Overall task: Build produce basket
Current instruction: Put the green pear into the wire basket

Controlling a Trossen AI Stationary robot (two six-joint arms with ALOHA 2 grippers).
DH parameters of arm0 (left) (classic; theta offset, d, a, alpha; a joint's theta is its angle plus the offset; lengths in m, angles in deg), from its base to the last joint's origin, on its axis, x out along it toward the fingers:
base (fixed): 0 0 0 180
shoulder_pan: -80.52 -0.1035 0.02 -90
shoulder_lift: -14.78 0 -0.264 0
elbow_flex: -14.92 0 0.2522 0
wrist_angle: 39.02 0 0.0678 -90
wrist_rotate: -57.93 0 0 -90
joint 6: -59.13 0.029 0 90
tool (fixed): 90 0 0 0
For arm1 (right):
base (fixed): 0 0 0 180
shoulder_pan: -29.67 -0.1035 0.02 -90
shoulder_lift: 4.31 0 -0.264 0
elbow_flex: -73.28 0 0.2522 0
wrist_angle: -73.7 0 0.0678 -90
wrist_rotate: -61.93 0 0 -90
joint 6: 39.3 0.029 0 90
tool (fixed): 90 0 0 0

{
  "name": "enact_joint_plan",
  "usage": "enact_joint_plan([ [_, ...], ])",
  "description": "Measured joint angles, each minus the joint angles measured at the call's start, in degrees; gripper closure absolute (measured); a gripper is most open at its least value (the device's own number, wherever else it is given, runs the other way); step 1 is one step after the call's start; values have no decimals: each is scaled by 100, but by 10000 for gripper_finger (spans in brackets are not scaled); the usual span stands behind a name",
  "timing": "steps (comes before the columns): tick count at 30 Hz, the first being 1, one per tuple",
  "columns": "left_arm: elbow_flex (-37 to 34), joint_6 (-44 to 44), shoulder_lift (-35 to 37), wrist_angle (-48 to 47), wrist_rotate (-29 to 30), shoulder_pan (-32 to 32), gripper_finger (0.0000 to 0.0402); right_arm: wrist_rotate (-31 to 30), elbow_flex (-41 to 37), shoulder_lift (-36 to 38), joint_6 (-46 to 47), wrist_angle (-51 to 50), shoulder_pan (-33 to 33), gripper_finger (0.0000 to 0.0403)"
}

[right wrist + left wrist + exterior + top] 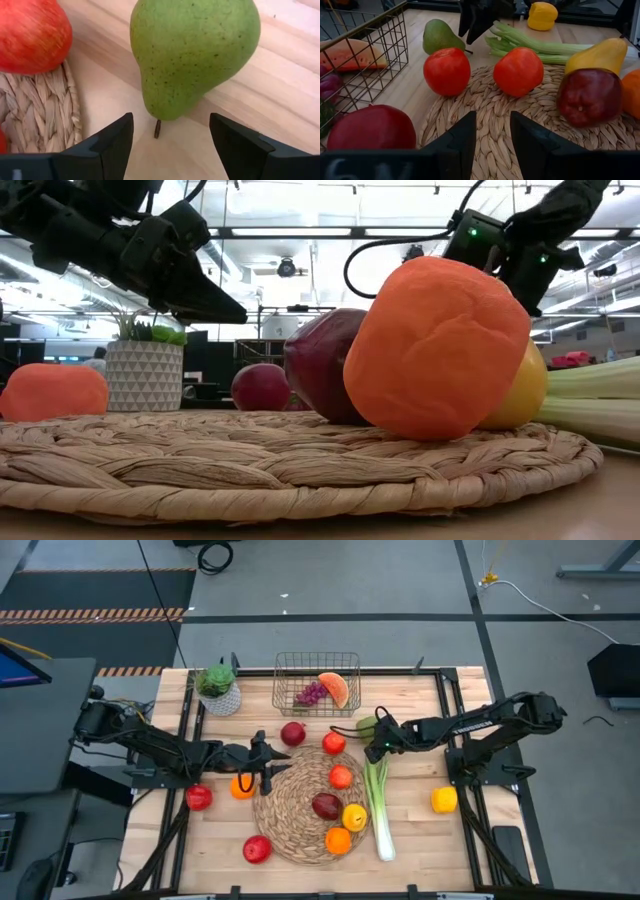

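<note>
I see my right gripper (170, 142) spread wide just short of the pear (195, 55); left gripper (492, 142) slightly parted over the mat (300, 802); basket (317, 683) at twelve o'clock.

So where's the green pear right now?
The green pear lies on the bare table just off the woven mat, directly ahead of the right claw, which is open.

— What sits on the wooden table (420, 840)?
— A round woven straw mat (295, 825) lies near the middle. A white patterned pot with a green plant (219, 690) stands at a far corner.
— And beyond?
— Grey floor with a striped hazard strip (90, 613), and possibly a person (97, 361), too small to tell.
</note>
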Motion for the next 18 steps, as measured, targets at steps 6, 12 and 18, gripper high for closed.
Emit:
enact_joint_plan([
  [6,0,2,0,14,0,0,276,126,-109,0,98,111,79,144],
  [12,-2,7,2,258,-5,0,276,351,-111,-402,50,286,112,156],
  [18,-2,13,2,356,-17,64,276,166,99,-999,-227,430,147,170],
])
